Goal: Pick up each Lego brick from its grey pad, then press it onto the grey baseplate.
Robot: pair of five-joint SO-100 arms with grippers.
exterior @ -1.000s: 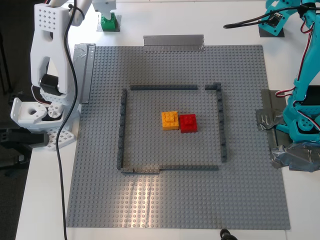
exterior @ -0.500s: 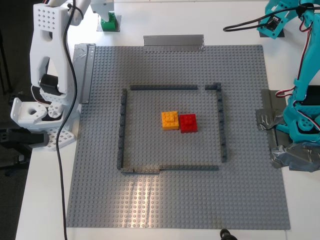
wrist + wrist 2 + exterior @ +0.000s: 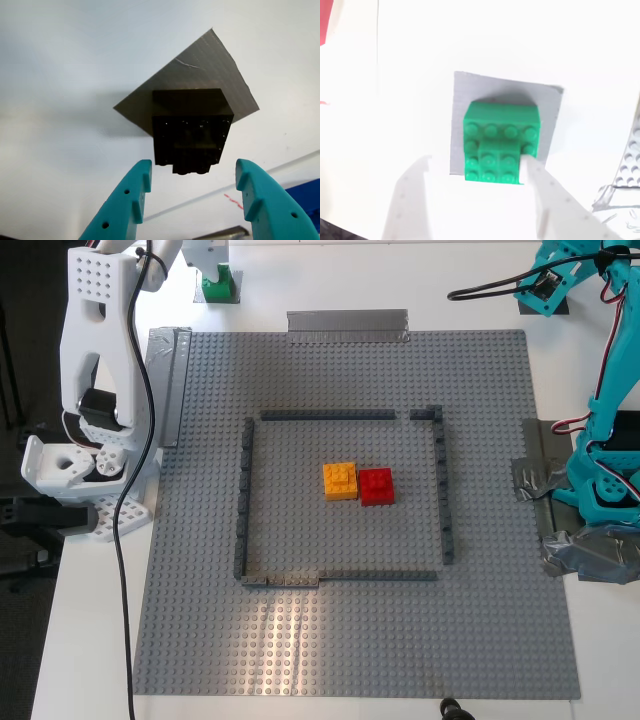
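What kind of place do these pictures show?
Probably a robotics lab bench: a white table holds a grey baseplate taped at its edges, with a white arm and a teal arm mounted beside it.

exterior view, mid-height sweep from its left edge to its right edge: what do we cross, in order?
White arm base → left run of the wall outline on the grey baseplate → orange brick → red brick → right run of the wall outline → teal arm base.
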